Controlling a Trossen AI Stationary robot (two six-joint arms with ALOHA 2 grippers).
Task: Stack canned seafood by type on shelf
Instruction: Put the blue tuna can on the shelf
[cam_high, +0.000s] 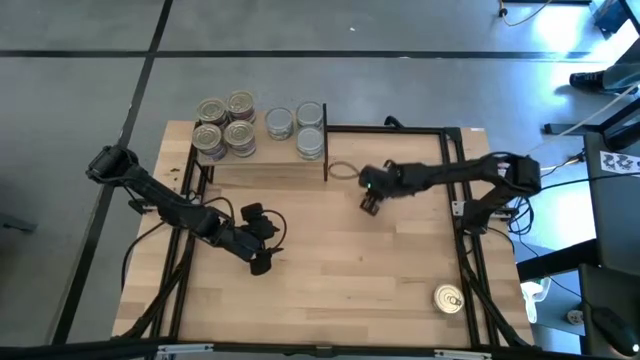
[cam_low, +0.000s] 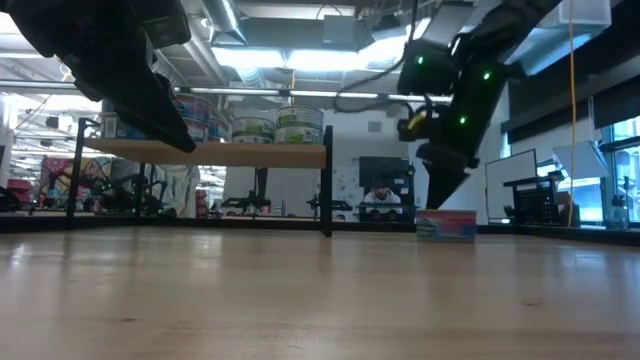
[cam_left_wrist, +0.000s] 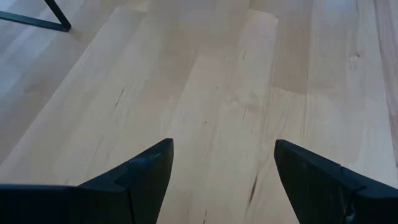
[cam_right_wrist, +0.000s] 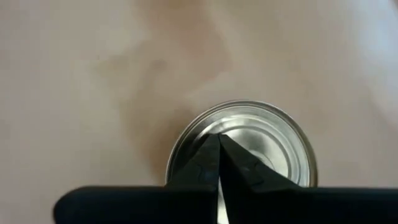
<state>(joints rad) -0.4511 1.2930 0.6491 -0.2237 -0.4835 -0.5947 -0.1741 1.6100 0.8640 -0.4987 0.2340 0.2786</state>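
Right claw: closed, empty, above a silver tin, mid-frame by the shelf edge.
Left claw: open over your bare counter, lower left.

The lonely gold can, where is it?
In the high view the gold can sits on the table's near right corner, far from the shelf and both grippers.

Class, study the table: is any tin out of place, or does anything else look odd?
Yes. One gold-lidded tin sits alone near the table's front right corner, far from the tins grouped on the shelf. A silver-topped tin also lies on the table under the shut right gripper.
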